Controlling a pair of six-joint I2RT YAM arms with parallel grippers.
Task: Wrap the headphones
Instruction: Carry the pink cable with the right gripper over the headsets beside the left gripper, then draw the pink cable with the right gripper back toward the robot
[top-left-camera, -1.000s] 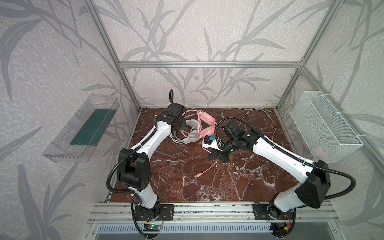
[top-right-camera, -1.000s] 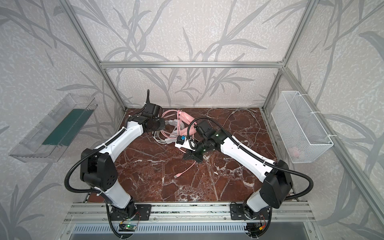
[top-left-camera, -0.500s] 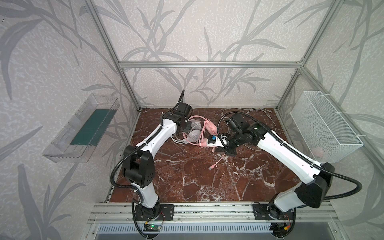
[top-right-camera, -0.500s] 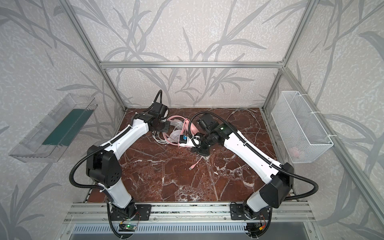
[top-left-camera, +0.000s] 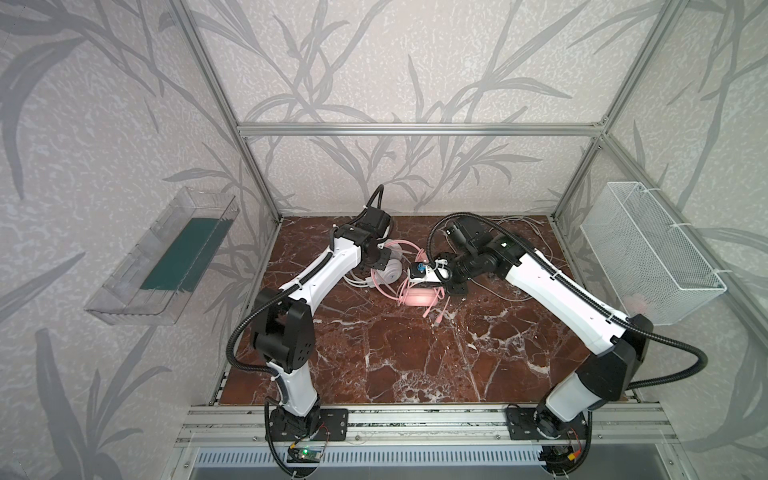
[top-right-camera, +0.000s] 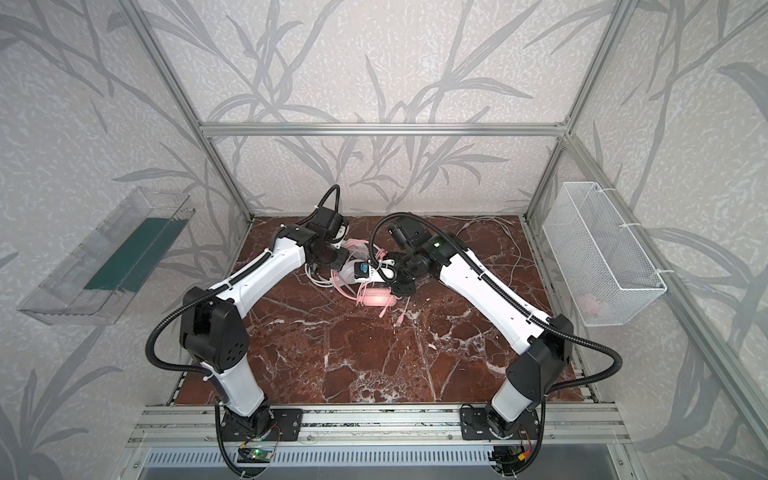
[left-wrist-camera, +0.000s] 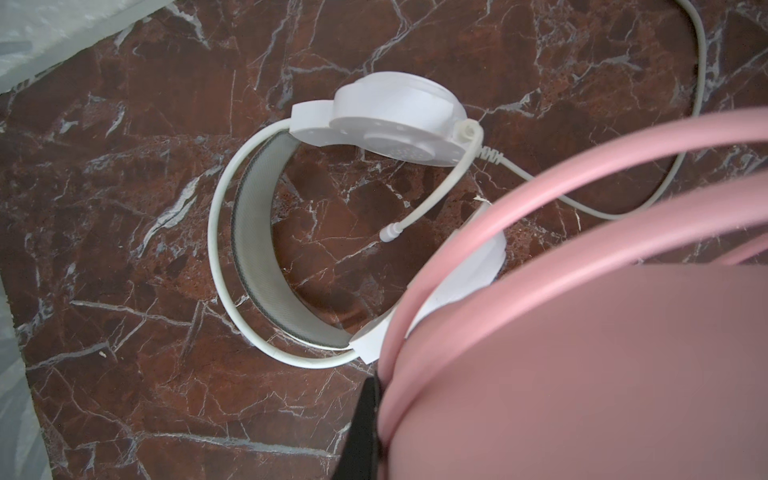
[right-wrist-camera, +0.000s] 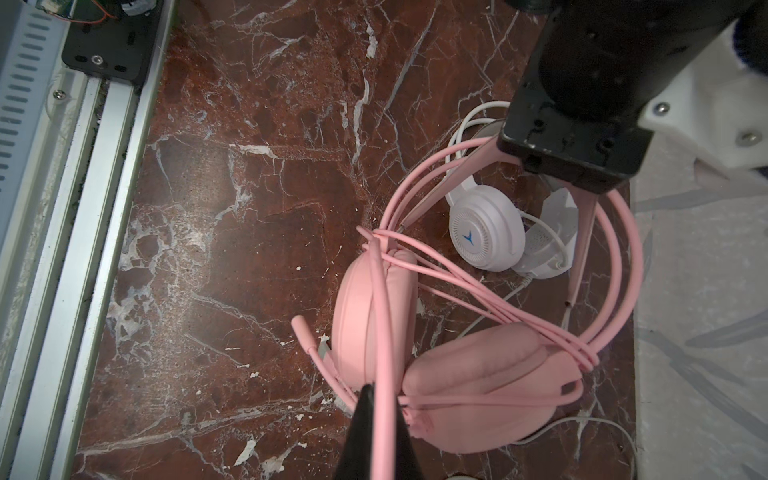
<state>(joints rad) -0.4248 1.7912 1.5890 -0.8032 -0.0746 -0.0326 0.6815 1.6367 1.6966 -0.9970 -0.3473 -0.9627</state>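
Looking down into a two-arm robot cell at a pink headset (top-left-camera: 417, 297) on the back half of a red-brown marble tabletop (top-left-camera: 415, 374) veined with white. Rests with both padded cups splayed in a V on the stone toward the front right and the double-wire headband arching up and away toward the back left, so lying lengthwise along that diagonal. Held at the top of the headband by the left gripper (top-left-camera: 376, 264), closed tight on the pink wires. Wrapped in several loose turns of pink cable (right-wrist-camera: 478, 286) crossing cups and headband. Shows the right gripper (right-wrist-camera: 384, 403) pinched narrow on one strand of that cable, just beside the cups. Shows the cable's plug end (top-left-camera: 437, 322) lying free on the stone in front of the cups.

Shows a white headset (left-wrist-camera: 395, 116) lying on its side just behind and left of the pink cups and partly beneath the pink headband, cups toward the middle of the table, headband curving out toward the left arm. Trails a thin white cable (left-wrist-camera: 701, 83) in slack loops toward the back right corner.

Surrounded by an aluminium frame (top-left-camera: 415, 129) and pale walls (top-left-camera: 374, 83) papered with grey leaf sprays. Shows a clear plastic tray (top-left-camera: 129, 309) with a green floor on the left wall and a white wire basket (top-left-camera: 648, 249) on the right wall.
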